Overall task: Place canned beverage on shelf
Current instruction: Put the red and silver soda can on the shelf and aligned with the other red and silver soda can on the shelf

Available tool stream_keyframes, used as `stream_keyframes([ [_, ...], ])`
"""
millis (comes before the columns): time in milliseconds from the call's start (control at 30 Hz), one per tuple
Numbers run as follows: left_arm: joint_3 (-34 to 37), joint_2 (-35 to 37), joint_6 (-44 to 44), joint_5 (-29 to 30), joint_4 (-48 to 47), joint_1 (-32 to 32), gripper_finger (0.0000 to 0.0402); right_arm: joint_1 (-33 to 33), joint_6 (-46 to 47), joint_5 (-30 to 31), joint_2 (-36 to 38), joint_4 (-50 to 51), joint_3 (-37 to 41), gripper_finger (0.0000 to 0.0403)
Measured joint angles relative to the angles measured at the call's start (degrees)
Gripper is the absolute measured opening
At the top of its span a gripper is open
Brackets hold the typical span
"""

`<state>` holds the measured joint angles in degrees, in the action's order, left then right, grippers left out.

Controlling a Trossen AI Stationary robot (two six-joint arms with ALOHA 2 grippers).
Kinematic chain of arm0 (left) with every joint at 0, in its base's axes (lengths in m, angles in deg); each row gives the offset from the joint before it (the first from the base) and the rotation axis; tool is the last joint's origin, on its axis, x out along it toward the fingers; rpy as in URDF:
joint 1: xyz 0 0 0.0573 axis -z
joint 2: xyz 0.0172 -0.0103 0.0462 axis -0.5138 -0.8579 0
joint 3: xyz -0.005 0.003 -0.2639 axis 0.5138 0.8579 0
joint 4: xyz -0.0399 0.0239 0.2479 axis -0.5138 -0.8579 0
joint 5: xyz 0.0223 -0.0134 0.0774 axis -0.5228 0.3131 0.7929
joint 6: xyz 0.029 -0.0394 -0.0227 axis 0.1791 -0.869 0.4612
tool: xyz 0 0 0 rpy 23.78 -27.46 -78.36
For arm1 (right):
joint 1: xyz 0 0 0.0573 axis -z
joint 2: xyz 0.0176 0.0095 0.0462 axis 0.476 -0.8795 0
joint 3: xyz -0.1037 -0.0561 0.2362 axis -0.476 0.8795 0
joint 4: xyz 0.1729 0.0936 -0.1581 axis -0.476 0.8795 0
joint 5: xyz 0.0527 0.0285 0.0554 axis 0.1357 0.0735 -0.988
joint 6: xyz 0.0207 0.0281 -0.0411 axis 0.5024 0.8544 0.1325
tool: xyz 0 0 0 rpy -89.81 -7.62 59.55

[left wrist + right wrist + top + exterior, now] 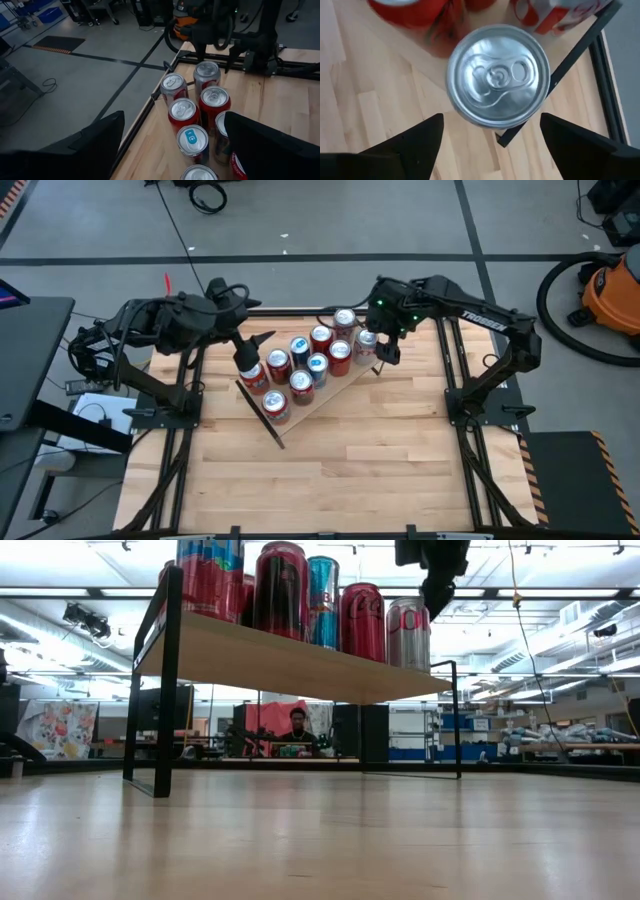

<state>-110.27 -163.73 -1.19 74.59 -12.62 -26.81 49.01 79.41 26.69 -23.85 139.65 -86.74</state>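
Right claw (490, 135) is held directly above the silver aluminium can (497, 75), fingers apart, nothing gripped; the can is seated at the right end corner of the light-wood shelf with black wire legs (345, 380). A straight vertical retreat is advised: shelf edge just beside, red cans (340, 357) touching-close. Left claw (247, 358) is parked open over the shelf's left end; room is tight between arms.
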Motion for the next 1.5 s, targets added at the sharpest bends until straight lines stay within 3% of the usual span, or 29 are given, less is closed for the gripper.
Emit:
stream_keyframes([
  [400, 0.0, 0.0, 0.0, 0.0, -0.9, 0.0, 0.0354, 1.7, -13.3, -2.1, 0.0, -5.3, 4.7, 0.0294],
  [900, 0.0, 0.0, -0.3, 0.0, -0.9, 0.0, 0.0354, 6.3, -32.7, -2.9, 0.0, -6.6, 5.2, 0.0217],
  [1033, 0.0, 0.0, -0.3, 0.0, -0.9, 0.0, 0.0354, 6.5, -31.1, -1.4, 0.0, -6.0, 5.2, 0.0206],
  [1233, 0.0, 0.0, -1.1, 0.0, -0.9, 0.0, 0.0354, 6.5, -16.6, 0.1, 0.0, -1.6, 5.2, 0.0206],
  [1500, 0.0, 0.0, 0.2, 0.0, -0.9, 0.0, 0.0354, 6.2, -7.4, -0.4, 0.0, -1.3, 4.1, 0.0259],
])
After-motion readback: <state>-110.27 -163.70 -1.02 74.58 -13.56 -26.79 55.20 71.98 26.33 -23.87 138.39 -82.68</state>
